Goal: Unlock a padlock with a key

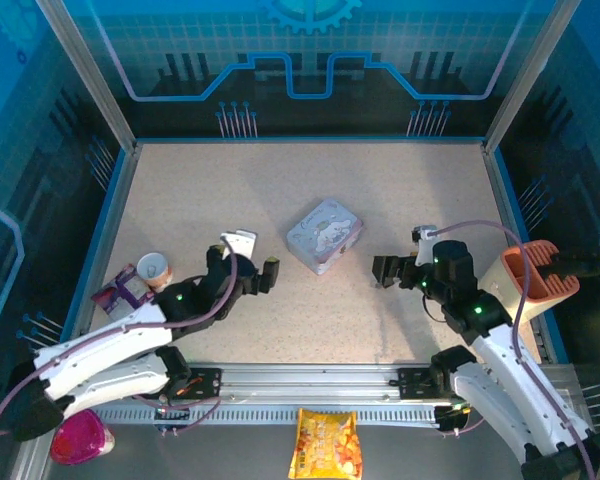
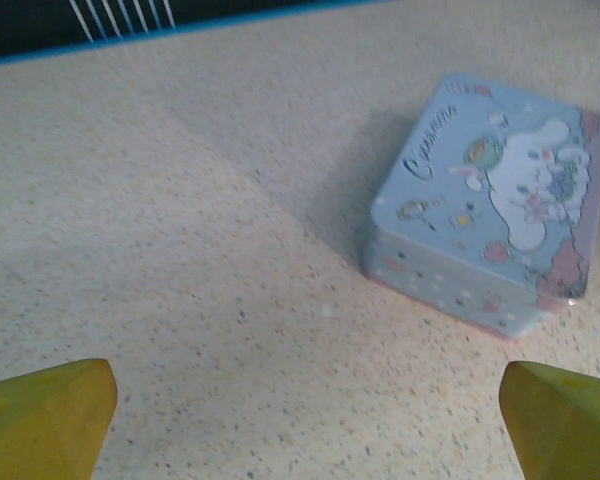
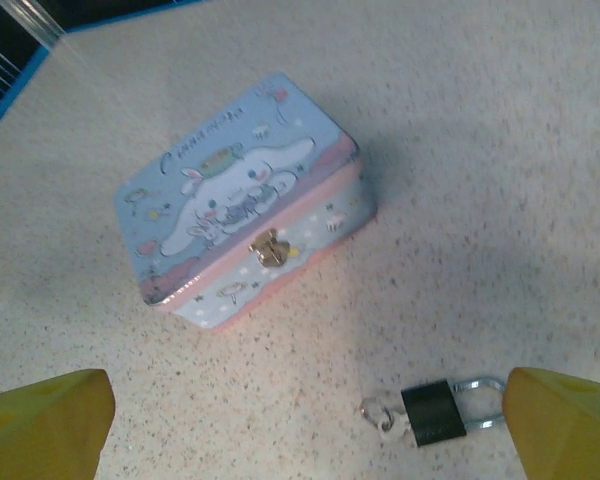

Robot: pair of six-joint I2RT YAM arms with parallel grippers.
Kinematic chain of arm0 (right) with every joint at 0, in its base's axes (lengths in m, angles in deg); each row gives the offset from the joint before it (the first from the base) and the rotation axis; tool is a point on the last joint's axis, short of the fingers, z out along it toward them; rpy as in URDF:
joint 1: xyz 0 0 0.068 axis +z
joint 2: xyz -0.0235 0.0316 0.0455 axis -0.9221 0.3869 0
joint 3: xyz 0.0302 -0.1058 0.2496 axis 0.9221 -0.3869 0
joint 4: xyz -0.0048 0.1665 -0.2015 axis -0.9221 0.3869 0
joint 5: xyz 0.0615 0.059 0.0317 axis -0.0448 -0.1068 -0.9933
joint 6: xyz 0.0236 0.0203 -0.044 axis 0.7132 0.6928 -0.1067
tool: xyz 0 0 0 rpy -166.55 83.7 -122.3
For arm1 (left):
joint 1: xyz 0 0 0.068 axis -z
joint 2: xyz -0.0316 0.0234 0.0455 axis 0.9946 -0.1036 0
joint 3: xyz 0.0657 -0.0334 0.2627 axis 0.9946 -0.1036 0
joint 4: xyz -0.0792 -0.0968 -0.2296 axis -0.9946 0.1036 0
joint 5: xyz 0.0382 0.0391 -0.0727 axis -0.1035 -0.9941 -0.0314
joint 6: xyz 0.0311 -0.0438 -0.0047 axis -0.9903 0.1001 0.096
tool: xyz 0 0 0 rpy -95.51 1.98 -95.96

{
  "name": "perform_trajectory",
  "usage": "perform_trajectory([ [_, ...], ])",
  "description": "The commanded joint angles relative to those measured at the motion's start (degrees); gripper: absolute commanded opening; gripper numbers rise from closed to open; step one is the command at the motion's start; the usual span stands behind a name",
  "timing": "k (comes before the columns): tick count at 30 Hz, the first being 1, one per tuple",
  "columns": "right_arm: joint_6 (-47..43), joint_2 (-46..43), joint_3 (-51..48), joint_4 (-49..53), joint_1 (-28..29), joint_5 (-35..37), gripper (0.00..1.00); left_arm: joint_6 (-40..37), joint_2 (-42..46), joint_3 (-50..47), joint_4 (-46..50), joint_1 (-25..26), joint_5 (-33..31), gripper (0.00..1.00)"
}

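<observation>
On the counter (image 3: 480,150), near the tin (image 3: 245,200), the padlock (image 3: 435,413) lies flat, the key (image 3: 382,418) at its end, just inside the right fingers (image 3: 560,420) — spread wide, empty; the left fingers (image 2: 50,410) are equally wide.

The left arm (image 1: 100,352) and right arm (image 1: 510,390) have white shells, black joints and small green lights (image 1: 180,296). A mauve cable (image 1: 480,226) loops along each. The left end effector (image 1: 245,262) and right end effector (image 1: 395,258) are black, with yellow wedge fingertips (image 2: 45,415).
</observation>
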Motion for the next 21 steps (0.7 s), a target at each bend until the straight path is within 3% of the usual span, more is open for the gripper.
perform_trajectory([
  [1,-6.6,-3.8,-3.5,-7.0,0.7,0.0,1.00,-4.9,5.7,-4.9,-8.8,-0.5,-9.1,0.99],
  [4,-14.9,-8.9,-10.3,-18.1,0.7,0.5,1.00,-15.6,8.2,-10.2,-21.2,-0.9,-15.4,0.99],
  [7,-16.8,-11.7,-17.3,-28.7,0.7,10.4,1.00,-25.5,5.8,-15.2,-35.6,-5.0,-17.5,0.99],
  [11,-22.4,-3.6,-19.3,-35.5,-0.9,16.8,1.00,-31.5,0.7,-22.5,-51.2,-15.2,-8.0,0.99],
  [14,-22.4,6.8,-19.4,-42.9,-4.0,16.3,1.00,-28.5,-1.2,-24.6,-52.7,-22.0,-3.9,0.99],
  [16,-22.6,12.7,-20.6,-50.9,-5.3,16.1,1.00,-24.9,-2.9,-26.0,-54.1,-27.1,2.8,0.99],
  [21,-25.2,28.2,-21.6,-68.2,-7.9,14.4,1.00,-22.2,-16.8,-26.5,-66.6,-35.7,15.3,0.99],
])
